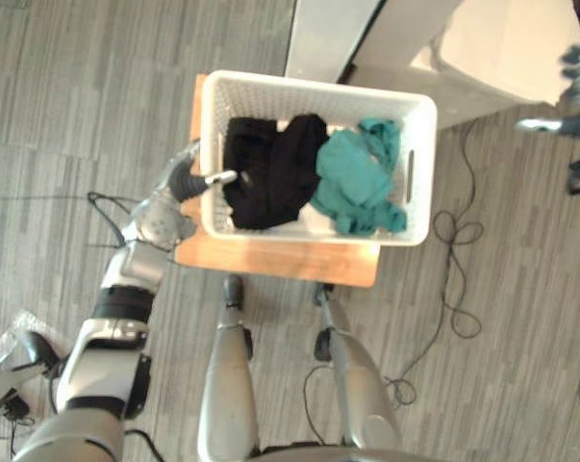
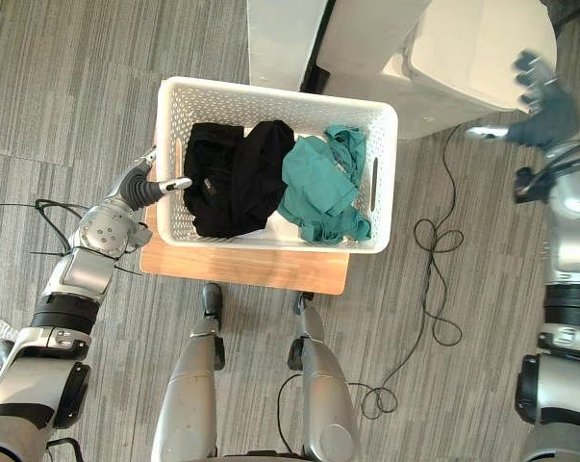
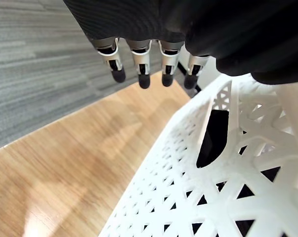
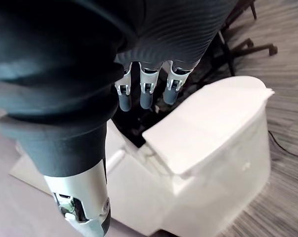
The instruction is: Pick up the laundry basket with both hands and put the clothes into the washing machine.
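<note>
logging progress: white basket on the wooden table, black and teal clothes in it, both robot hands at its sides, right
Not both. The left robot hand is at the basket, but the right robot hand is off by the white machine, as the right eye view shows. Rest stands.

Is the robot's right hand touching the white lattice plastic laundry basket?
No, the right hand is up beside the white boxy appliance, well clear of the white lattice plastic laundry basket.

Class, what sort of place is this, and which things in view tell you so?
Probably an indoor laundry or test room: a white laundry basket of clothes on a low wooden table, a white appliance beyond it, grey striped floor.
</note>
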You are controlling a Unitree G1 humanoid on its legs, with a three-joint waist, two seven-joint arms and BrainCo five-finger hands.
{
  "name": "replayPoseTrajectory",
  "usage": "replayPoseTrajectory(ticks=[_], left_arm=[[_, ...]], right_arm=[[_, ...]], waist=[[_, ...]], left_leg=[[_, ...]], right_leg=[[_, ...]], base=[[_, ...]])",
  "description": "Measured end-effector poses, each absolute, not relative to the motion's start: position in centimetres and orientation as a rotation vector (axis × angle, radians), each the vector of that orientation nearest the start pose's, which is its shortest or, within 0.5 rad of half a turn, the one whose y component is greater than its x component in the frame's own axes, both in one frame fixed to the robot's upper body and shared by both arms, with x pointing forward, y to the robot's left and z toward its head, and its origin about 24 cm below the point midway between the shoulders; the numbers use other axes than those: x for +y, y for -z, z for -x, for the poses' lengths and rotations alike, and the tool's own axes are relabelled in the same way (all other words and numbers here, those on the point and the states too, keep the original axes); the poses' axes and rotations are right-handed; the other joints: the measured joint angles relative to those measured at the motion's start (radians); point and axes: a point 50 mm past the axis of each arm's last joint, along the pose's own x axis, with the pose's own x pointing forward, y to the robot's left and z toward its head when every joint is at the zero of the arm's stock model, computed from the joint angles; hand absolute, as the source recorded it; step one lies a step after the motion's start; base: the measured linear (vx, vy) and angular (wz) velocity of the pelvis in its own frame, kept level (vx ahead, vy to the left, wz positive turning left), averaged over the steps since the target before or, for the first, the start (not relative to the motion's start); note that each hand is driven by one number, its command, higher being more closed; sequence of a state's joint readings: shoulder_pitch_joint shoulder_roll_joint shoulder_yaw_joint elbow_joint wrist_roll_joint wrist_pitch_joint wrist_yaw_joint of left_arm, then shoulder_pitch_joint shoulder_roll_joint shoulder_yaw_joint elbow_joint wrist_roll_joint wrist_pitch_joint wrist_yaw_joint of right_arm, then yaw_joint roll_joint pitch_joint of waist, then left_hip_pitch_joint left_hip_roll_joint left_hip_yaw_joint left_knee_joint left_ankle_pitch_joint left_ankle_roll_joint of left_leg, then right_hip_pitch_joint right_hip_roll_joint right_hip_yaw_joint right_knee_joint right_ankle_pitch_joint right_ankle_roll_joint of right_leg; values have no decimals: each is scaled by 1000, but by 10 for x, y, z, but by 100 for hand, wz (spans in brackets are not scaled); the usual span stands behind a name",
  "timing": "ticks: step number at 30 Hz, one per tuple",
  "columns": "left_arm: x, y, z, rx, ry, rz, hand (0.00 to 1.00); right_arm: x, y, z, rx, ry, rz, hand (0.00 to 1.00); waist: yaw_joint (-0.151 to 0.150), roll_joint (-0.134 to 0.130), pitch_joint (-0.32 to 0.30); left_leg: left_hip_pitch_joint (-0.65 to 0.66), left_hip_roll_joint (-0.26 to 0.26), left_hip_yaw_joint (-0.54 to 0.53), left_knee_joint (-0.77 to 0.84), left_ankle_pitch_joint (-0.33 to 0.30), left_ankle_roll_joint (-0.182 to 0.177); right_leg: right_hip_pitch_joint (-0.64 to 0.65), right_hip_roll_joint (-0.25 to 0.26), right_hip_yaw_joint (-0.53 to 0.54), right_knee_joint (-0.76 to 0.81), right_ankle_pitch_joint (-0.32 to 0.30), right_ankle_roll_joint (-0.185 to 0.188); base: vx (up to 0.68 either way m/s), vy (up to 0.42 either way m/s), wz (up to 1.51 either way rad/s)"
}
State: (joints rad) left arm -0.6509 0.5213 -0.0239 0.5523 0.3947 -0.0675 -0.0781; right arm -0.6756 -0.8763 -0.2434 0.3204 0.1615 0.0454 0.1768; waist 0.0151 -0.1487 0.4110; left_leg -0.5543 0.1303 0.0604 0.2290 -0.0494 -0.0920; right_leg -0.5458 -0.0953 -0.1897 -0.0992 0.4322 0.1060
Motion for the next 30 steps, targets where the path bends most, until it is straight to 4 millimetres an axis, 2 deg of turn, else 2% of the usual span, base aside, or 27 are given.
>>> replayPoseTrajectory(ticks=[5, 6, 7, 8, 9, 11, 14, 18, 19, 22, 25, 30], left_arm=[[250, -151, -365, -115, -72, -859, 0], [251, -153, -365, -116, -78, -856, 0], [252, -154, -366, -114, -81, -858, 0], [255, -156, -367, -113, -86, -864, 0], [256, -157, -367, -115, -90, -862, 0], [260, -158, -366, -107, -98, -867, 0], [259, -157, -366, -101, -81, -894, 0], [245, -159, -367, -136, -27, -933, 0], [241, -158, -368, -140, -13, -941, 0], [235, -158, -368, -153, 13, -955, 0], [231, -159, -370, -163, 22, -959, 0], [231, -162, -374, -158, 6, -945, 0]], right_arm=[[-322, -286, -304, -488, 172, 484, 0], [-322, -286, -304, -494, 165, 465, 0], [-322, -285, -304, -494, 163, 459, 0], [-322, -284, -304, -492, 158, 451, 0], [-322, -284, -304, -493, 156, 449, 0], [-320, -277, -308, -466, 138, 443, 0], [-325, -249, -319, -351, 130, 420, 0], [-325, -195, -332, -145, 117, 377, 0], [-321, -179, -336, -94, 96, 353, 0], [-308, -148, -345, -2, 63, 284, 0], [-297, -134, -349, 34, 38, 228, 0], [-283, -141, -360, 7, -5, 160, 0]], waist=[[0, -1, -1], [-1, -1, -1], [-1, -3, -2], [-2, -17, -5], [-2, -17, -4], [1, -18, -5], [-2, -19, -6], [3, -24, -11], [7, -26, -13], [19, -26, -14], [23, -26, -14], [23, -25, -14]], left_leg=[[14, 7, 8, -51, 34, -15], [15, 7, 7, -63, 44, -20], [15, 5, 6, -67, 49, -25], [15, -10, 12, -74, 60, -33], [16, -10, 12, -77, 68, -41], [29, -4, 8, -103, 89, -46], [41, -2, -4, -119, 96, -49], [35, -13, -11, -123, 98, -46], [35, -17, -12, -123, 97, -46], [32, -26, -17, -119, 92, -39], [16, -26, -17, -91, 79, -28], [-9, -19, -18, -50, 57, -19]], right_leg=[[-14, 9, 9, 0, -1, 1], [-16, 10, 12, 0, -14, 16], [-16, 6, 13, 0, -33, 38], [-10, -10, 25, 0, -148, 82], [-12, -6, 23, 0, -168, 31], [-11, -7, 8, 0, -170, 29], [2, -9, -8, 0, -170, 28], [4, -21, -32, 0, -159, 19], [3, -21, -32, 0, -148, 5], [2, -25, -31, 0, -136, -9], [1, -26, -30, 1, -132, -11], [-9, -21, -19, 1, -92, 13]], base=[[12, -20, -5], [-18, -38, 6], [-29, -41, 18], [-28, -43, 16], [-37, -58, 11], [-31, -51, 1], [-23, -2, 11], [-6, 33, 15], [8, 38, 6], [7, 44, 3], [-23, 58, 2], [-53, 43, -5]])
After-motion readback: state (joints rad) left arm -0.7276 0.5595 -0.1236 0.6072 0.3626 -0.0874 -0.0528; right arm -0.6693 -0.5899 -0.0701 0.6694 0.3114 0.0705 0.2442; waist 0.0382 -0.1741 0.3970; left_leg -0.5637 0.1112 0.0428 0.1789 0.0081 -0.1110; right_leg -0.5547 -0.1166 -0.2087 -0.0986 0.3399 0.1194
